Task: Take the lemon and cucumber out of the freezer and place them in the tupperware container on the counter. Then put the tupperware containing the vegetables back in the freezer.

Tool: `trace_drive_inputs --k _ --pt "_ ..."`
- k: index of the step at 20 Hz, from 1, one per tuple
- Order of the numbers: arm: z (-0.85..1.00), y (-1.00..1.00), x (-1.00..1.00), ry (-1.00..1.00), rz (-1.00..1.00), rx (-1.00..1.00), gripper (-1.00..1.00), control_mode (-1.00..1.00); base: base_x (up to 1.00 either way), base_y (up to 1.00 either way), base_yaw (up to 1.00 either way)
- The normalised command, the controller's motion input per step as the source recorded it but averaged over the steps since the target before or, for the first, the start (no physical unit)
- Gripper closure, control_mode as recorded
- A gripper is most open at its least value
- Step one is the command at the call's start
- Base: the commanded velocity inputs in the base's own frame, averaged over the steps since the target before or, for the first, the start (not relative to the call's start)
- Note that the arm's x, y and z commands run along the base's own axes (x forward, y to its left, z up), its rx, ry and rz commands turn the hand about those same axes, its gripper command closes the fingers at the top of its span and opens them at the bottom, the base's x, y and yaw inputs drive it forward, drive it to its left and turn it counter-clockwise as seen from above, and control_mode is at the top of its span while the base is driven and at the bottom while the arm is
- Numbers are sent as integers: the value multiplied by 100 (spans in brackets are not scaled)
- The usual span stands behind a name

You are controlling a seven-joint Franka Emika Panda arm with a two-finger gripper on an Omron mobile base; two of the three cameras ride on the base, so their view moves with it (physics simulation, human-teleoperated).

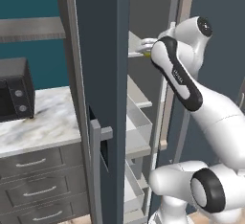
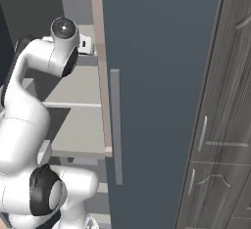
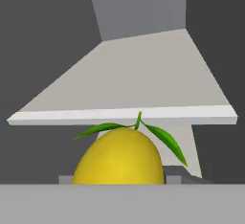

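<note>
The lemon (image 3: 119,161), bright yellow with green leaves on its stem, fills the gap between my two fingertips in the hand view. My gripper (image 3: 119,180) is shut on it, just in front of the edge of a light grey freezer shelf (image 3: 124,114). In the left base view the arm reaches into the open freezer (image 1: 103,74) at upper shelf height, and a sliver of the lemon (image 1: 147,54) peeks out by the hand. The counter (image 1: 43,122) lies left of the freezer. The cucumber and the tupperware container are out of view.
A black microwave (image 1: 14,91) stands on the counter above dark drawers (image 1: 33,163). Clear freezer drawers (image 1: 139,122) sit below my arm. A shut door (image 2: 157,76) with its long grey handle (image 2: 115,125) stands close on the right, next to dark wood cabinets (image 2: 220,125).
</note>
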Motion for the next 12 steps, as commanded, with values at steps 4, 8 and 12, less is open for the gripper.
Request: trace_drive_inputs --k 4,8,12 --pt "14 -28 -100 15 0 0 100 -100 0 0 0" --pt "-1 -26 -100 18 0 0 100 -100 0 0 0" --pt "-29 -16 -81 17 0 -6 100 -100 0 0 0"
